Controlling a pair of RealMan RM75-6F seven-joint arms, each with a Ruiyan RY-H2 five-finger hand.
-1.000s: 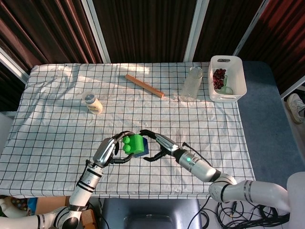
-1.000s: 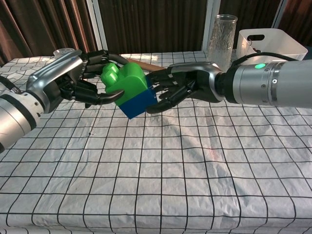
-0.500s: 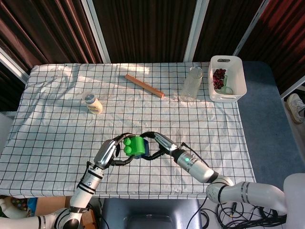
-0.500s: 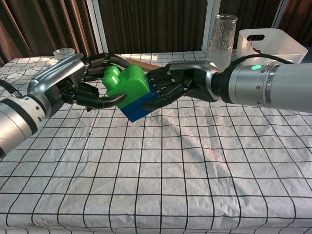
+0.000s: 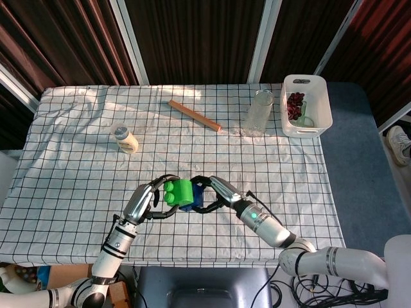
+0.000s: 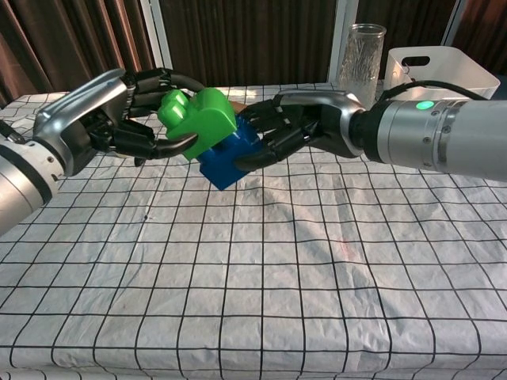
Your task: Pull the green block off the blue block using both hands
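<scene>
Over the front half of the table, the left hand [image 6: 119,111] is grasping the green block [image 6: 198,119] while the right hand [image 6: 305,127] is grasping the blue block [image 6: 230,161], both lifted.

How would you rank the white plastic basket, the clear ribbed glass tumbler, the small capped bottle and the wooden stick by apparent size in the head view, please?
1. White plastic basket, clearly largest.
2. Clear ribbed glass tumbler.
3. Wooden stick: longest after the basket but very thin, so its rank against the tumbler is unsure.
4. Small capped bottle, smallest.
</scene>
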